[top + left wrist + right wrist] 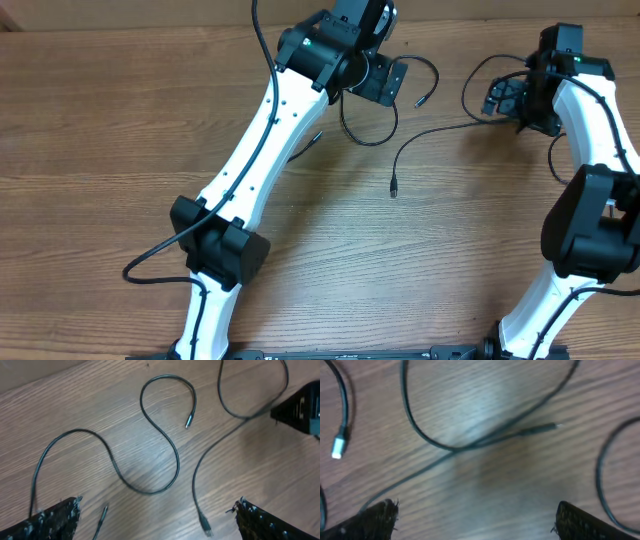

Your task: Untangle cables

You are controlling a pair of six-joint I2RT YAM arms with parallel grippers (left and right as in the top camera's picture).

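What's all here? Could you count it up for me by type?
Robot arms: 2 (left arm, right arm)
Hands: 2 (left hand, right hand), both open
Black cables: 2 I can tell apart (curled cable, straighter cable); parts run out of sight
Wooden table: 1
Total: 7

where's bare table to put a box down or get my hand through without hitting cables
Widest free patch: the bare table left of the left arm. Also free: the wood in the front middle, bordered by the left arm, the right arm and the lowest cable plug. Crowded: the back strip between the arms' ends, where the cables loop.
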